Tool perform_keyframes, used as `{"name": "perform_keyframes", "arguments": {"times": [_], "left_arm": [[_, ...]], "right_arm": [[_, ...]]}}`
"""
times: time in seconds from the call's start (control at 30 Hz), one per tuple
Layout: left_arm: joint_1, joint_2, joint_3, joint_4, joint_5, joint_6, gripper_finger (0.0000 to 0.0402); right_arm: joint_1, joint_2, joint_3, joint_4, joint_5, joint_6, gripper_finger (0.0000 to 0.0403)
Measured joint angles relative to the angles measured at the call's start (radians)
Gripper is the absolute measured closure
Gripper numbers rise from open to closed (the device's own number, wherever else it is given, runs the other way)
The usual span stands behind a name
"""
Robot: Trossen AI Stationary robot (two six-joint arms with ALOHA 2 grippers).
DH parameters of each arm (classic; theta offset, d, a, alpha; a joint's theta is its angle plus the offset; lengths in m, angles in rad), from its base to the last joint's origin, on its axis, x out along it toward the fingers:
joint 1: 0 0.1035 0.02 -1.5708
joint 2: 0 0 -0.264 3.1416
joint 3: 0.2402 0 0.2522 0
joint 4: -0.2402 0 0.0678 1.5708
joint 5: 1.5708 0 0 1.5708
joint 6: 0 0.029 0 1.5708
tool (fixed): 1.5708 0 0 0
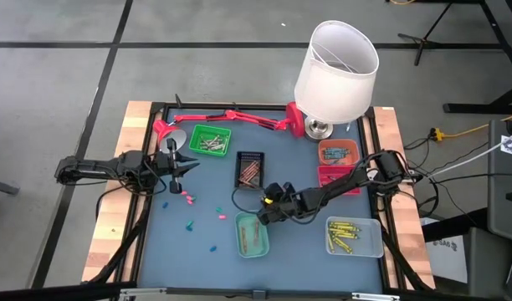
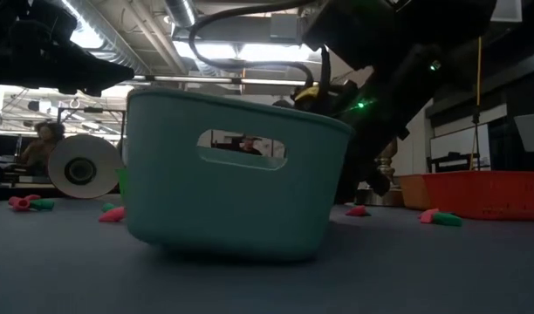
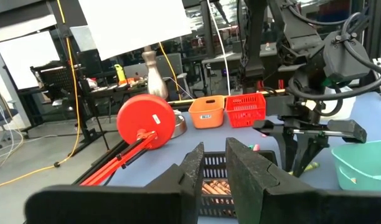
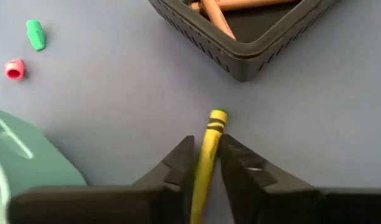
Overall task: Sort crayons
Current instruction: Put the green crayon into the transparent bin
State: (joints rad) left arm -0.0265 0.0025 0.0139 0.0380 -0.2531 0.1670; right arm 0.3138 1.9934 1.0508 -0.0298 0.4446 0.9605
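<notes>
Between right gripper [image 4: 206, 163] fingers: yellow crayon [image 4: 208, 149], pinched, beside black tray [image 4: 253, 43].

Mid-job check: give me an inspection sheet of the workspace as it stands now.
Surface: blue mat in a wooden frame.
Job's things: yellow crayon between right tool's fingers; loose pieces on the mat; the rest sorted in trays.
Clutter: red desk lamp, white lampshade.
Grippers: right tool shut on the yellow crayon beside the black tray; left tool near the green tray, empty.
Cables: several right of the table.
Surroundings: a person beyond.
</notes>
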Motion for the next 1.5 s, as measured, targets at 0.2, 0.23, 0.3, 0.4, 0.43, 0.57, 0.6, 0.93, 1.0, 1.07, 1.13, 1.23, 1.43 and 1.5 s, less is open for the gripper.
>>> {"name": "perform_keyframes", "arguments": {"times": [0.2, 0.23, 0.3, 0.4, 0.43, 0.57, 0.6, 0.93, 1.0, 1.07, 1.13, 1.23, 1.43, 1.5], "left_arm": [[0.0, 0.0, 0.0, 0.0, 0.0, 0.0, 0.0349], [0.0, 0.0, 0.0, 0.0, 0.0, 0.0, 0.0349], [0.0, 0.0, 0.0, 0.0, 0.0, 0.0, 0.0349], [0.0, 0.0, 0.0, 0.0, 0.0, 0.0, 0.0349], [0.0, 0.0, 0.0, 0.0, 0.0, 0.0, 0.0349], [0.0, 0.0, 0.0, 0.0, 0.0, 0.0, 0.0349], [0.0, 0.0, 0.0, 0.0, 0.0, 0.0, 0.0349], [0.0, 0.0, 0.0, 0.0, 0.0, 0.0, 0.0349], [0.0, 0.0, 0.0, 0.0, 0.0, 0.0, 0.0349], [0.0, 0.0, 0.0, 0.0, 0.0, 0.0, 0.0349], [0.0, 0.0, 0.0, 0.0, 0.0, 0.0, 0.0349], [0.0, 0.0, 0.0, 0.0, 0.0, 0.0, 0.0349], [0.0, 0.0, 0.0, 0.0, 0.0, 0.0, 0.0349], [0.0, 0.0, 0.0, 0.0, 0.0, 0.0, 0.0349]], "right_arm": [[0.0, 0.0, -0.001, -0.004, 0.0, -0.049, 0.0385], [0.0, 0.0, -0.001, -0.004, 0.0, -0.049, 0.0391], [0.0, 0.0, -0.001, -0.003, -0.001, -0.052, 0.0395], [0.0, 0.001, -0.001, 0.0, -0.003, -0.051, 0.0387], [0.0, 0.001, -0.002, 0.001, -0.004, -0.051, 0.0381], [0.0, -0.009, -0.002, 0.0, -0.013, -0.051, 0.0369], [0.0, -0.012, -0.003, -0.001, -0.016, -0.052, 0.037], [0.001, -0.074, -0.005, -0.082, -0.044, -0.078, 0.039], [0.001, -0.093, -0.005, -0.107, -0.044, -0.078, 0.0386], [0.001, -0.109, -0.005, -0.125, -0.045, -0.078, 0.0384], [0.001, -0.124, -0.005, -0.139, -0.058, -0.078, 0.0384], [0.001, -0.151, -0.005, -0.167, -0.096, -0.08, 0.0386], [0.0, -0.233, -0.004, -0.252, -0.225, -0.158, 0.0387], [0.0, -0.269, -0.003, -0.286, -0.282, -0.181, 0.0387]]}}
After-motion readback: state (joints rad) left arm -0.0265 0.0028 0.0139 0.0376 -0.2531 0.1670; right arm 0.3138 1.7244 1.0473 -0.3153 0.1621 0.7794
